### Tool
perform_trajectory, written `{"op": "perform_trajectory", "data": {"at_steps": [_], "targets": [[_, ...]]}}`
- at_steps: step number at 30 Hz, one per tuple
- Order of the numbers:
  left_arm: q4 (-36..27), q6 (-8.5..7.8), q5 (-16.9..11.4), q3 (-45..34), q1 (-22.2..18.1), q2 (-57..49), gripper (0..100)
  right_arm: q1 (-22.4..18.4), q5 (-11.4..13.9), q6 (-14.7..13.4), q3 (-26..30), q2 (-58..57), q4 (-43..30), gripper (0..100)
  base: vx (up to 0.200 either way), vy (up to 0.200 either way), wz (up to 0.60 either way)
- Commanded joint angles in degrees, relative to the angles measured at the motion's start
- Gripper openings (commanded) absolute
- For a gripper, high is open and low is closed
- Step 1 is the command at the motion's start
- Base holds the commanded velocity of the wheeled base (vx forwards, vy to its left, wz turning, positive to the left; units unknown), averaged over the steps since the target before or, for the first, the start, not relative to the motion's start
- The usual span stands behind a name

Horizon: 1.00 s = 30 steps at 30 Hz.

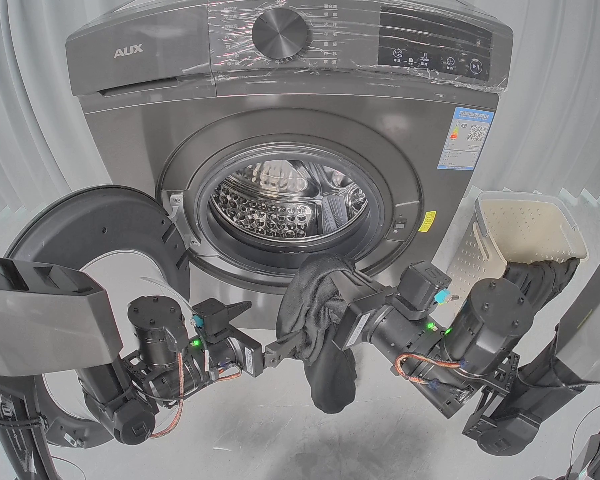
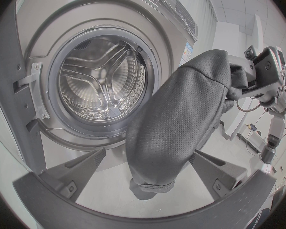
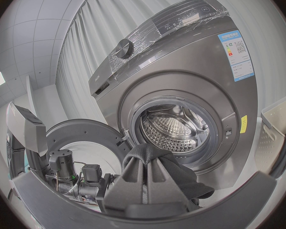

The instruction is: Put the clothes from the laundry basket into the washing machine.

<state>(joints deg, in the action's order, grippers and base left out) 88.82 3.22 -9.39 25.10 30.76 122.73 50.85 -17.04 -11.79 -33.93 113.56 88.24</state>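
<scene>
A dark mesh garment (image 1: pixel 317 341) hangs in front of the washing machine (image 1: pixel 280 121), just below its open porthole. My right gripper (image 1: pixel 337 291) is shut on the garment's upper end; in the right wrist view the right gripper (image 3: pixel 146 185) has its fingers pressed together with the garment (image 3: pixel 178 172) bunched around them. My left gripper (image 1: pixel 283 355) stands open at the garment's left side, and in the left wrist view the garment (image 2: pixel 178 118) hangs between the left gripper's (image 2: pixel 152 172) spread fingers. The steel drum (image 1: pixel 290 201) holds no clothes. The laundry basket (image 1: pixel 527 228) stands to the machine's right.
The round door (image 1: pixel 93 235) is swung fully open to the left, close behind my left arm. More dark cloth (image 1: pixel 547 275) hangs over the basket's front rim. Pale floor lies below the garment, and a curtain runs behind the machine.
</scene>
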Motion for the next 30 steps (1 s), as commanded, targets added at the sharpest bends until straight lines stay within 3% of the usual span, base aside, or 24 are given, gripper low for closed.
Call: {"op": "perform_trajectory", "data": {"at_steps": [1, 24, 30], "targets": [[0.04, 0.03, 0.07, 0.04, -0.43, 0.05, 100, 0.04, -0.01, 0.01, 0.00, 0.09, 0.01, 0, 0.000, 0.000, 0.00], [0.12, 0.30, 0.33, 5.92, 1.59, 3.92, 100, 0.92, -0.10, -0.08, 0.09, 0.18, 0.01, 0, 0.000, 0.000, 0.00], [0.12, 0.12, 1.04, 6.19, 0.00, 4.62, 100, 0.92, -0.10, -0.08, 0.09, 0.09, 0.01, 0, 0.000, 0.000, 0.00]]}}
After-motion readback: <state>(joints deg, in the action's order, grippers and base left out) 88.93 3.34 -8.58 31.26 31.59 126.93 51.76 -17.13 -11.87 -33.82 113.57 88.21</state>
